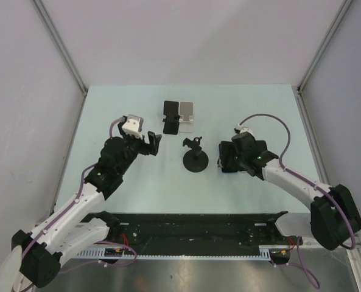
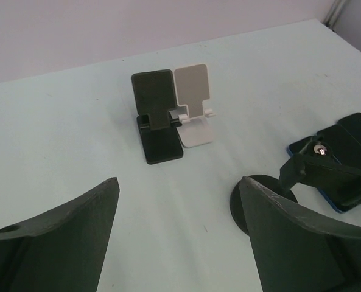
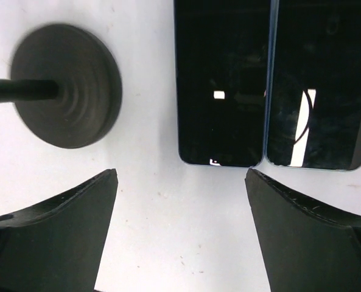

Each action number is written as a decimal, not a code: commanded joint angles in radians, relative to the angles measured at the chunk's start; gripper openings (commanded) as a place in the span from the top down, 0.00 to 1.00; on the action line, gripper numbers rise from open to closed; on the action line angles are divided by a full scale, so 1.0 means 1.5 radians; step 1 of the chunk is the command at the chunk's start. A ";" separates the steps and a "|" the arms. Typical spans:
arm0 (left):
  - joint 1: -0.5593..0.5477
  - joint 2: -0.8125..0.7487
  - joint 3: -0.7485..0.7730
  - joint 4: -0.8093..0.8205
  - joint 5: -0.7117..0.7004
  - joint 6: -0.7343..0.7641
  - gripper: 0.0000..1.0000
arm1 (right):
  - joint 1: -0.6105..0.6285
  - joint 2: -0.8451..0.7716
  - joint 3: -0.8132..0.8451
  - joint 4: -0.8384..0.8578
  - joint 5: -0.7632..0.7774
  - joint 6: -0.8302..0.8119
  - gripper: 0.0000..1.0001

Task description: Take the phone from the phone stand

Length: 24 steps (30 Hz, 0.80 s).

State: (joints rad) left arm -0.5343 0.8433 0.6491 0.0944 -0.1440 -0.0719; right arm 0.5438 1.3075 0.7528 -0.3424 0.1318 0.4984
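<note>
Though the overhead view hides them, three phones (image 3: 223, 85) lie beyond the spread right gripper (image 3: 180, 174).

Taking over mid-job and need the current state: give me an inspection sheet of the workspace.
Surface: pale table, no spills seen.
Job's things: three phones lie flat side by side, on no stand; round-base stand, black folding stand and white folding stand all empty.
Clutter: nothing seen.
Grippers: left gripper open, empty; right gripper open, empty, above the phones' near ends.
Cables: purple cable along each arm, no snag seen.
Surroundings: plain walls, metal frame posts.
</note>
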 commanded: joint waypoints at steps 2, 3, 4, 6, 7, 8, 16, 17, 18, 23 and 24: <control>-0.016 0.044 0.028 -0.008 0.121 0.006 0.13 | -0.032 -0.114 0.014 0.025 0.017 -0.066 0.02; -0.020 0.051 0.032 -0.011 0.136 0.009 0.12 | -0.034 -0.127 0.014 0.038 0.036 -0.082 0.00; -0.022 0.064 0.038 -0.012 0.148 0.013 0.12 | -0.036 -0.142 0.014 0.041 0.038 -0.104 0.00; -0.029 0.076 0.044 -0.014 0.187 0.014 0.09 | -0.040 -0.182 0.014 0.049 0.064 -0.150 0.00; -0.031 0.081 0.051 -0.015 0.198 0.015 0.08 | -0.044 -0.192 0.014 0.050 0.072 -0.159 0.00; -0.032 0.093 0.054 -0.016 0.204 0.015 0.07 | -0.055 -0.202 0.014 0.051 0.076 -0.178 0.00; -0.052 0.155 0.094 -0.026 0.245 -0.001 0.06 | -0.095 -0.302 0.011 0.037 0.125 -0.213 0.00; -0.055 0.164 0.099 -0.027 0.246 -0.003 0.06 | -0.096 -0.309 0.011 0.032 0.138 -0.213 0.00; -0.059 0.180 0.104 -0.027 0.245 -0.004 0.06 | -0.099 -0.317 0.011 0.030 0.166 -0.208 0.00; -0.067 0.236 0.145 -0.027 0.232 -0.021 0.15 | -0.114 -0.367 0.009 0.028 0.186 -0.207 0.00; -0.067 0.246 0.151 -0.028 0.232 -0.021 0.17 | -0.115 -0.373 0.009 0.028 0.187 -0.209 0.00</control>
State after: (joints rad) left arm -0.6247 1.1690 0.8059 0.0406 0.1879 -0.0895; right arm 0.3847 0.7940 0.7532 -0.3157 0.3481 0.2043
